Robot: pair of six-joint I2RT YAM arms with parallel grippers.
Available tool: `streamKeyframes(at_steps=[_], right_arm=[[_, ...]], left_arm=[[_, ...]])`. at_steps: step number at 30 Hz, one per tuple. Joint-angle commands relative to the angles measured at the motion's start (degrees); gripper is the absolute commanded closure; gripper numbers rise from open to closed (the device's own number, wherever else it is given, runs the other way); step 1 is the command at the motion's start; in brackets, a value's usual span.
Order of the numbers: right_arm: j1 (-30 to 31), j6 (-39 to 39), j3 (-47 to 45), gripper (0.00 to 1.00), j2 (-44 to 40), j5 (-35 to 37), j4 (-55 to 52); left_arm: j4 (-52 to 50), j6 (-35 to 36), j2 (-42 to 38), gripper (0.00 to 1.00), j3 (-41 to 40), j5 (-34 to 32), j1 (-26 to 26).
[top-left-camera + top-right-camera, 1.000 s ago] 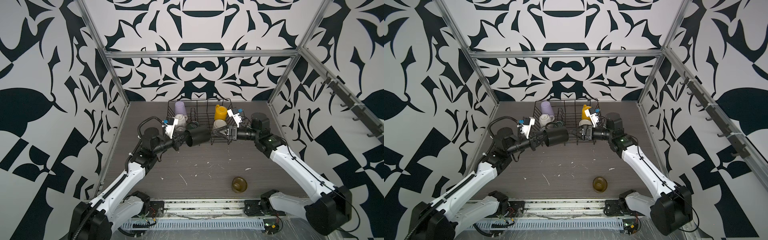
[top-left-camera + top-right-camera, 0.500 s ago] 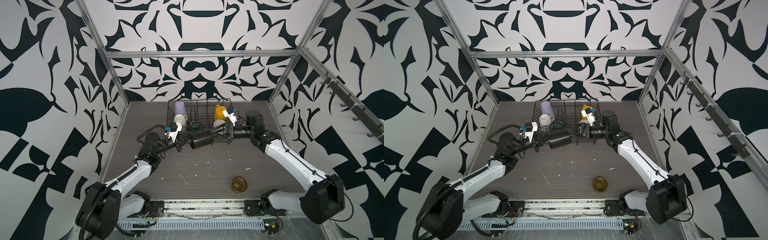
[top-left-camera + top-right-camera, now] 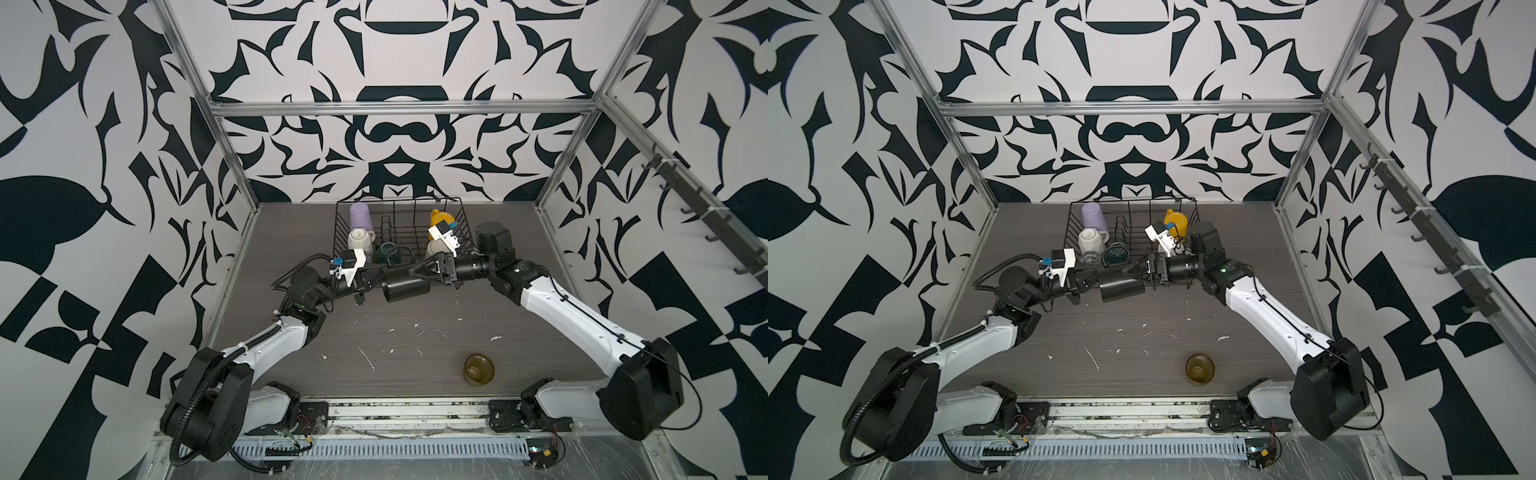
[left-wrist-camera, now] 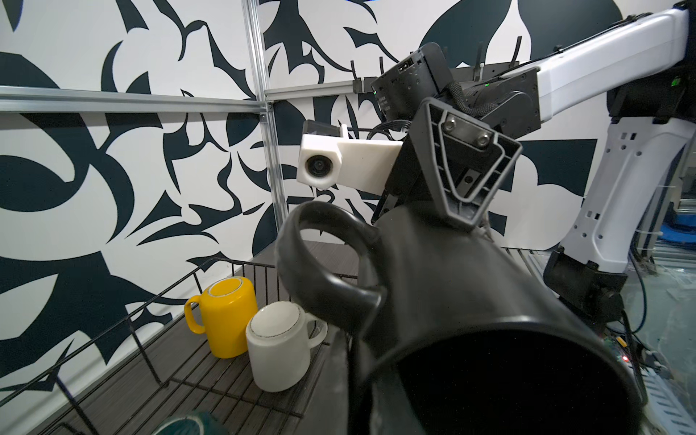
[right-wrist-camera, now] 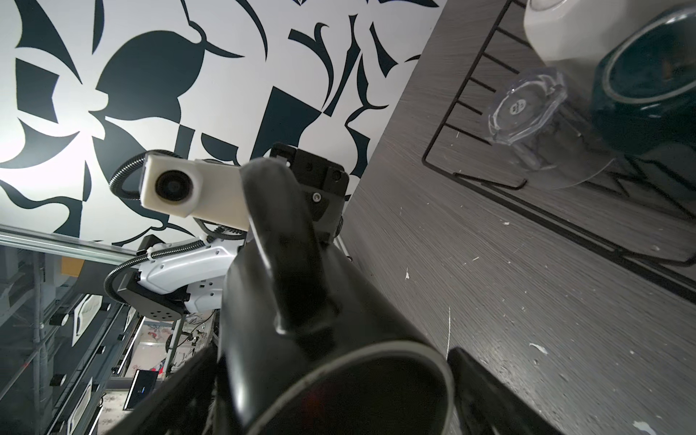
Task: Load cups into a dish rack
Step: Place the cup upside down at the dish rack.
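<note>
Right fingers (image 5: 489, 399) have advanced to straddle the black mug (image 3: 405, 286).

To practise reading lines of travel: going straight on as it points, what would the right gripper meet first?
The black mug: the right gripper has its open jaws around it; beyond, probably the left gripper holding it.

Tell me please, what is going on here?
The left gripper is shut on the black mug at its mouth end, holding it sideways above the table before the dish rack. The right gripper has its fingers open around the base end. Other cups sit in the rack; an olive-brown cup sits on the table.
</note>
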Motion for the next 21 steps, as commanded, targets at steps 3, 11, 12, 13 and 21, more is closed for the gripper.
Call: streamKeyframes(at_steps=[3, 11, 12, 13, 21], right_arm=[[1.84, -0.99, 2.78, 0.04, 1.11, 0.26, 1.83], [5.27, -0.23, 3.56, 0.08, 3.02, 1.13, 2.91], [5.66, -0.20, 3.56, 0.08, 3.27, 1.15, 3.04], [6.03, -0.15, 3.56, 0.08, 3.41, 1.20, 3.06], [6.64, -0.46, 3.29, 0.01, 3.51, 1.90, 2.77]], left_arm=[[9.13, -2.01, -0.11, 1.00, 1.62, 0.67, 0.24], [11.01, -2.86, 0.61, 1.00, 1.70, -0.88, 0.26], [11.10, -2.96, 0.70, 1.00, 1.78, -0.80, 0.23], [11.19, -2.95, 0.74, 1.00, 1.90, -0.76, 0.27], [12.24, -4.23, 0.65, 1.00, 1.92, -0.37, 0.25]])
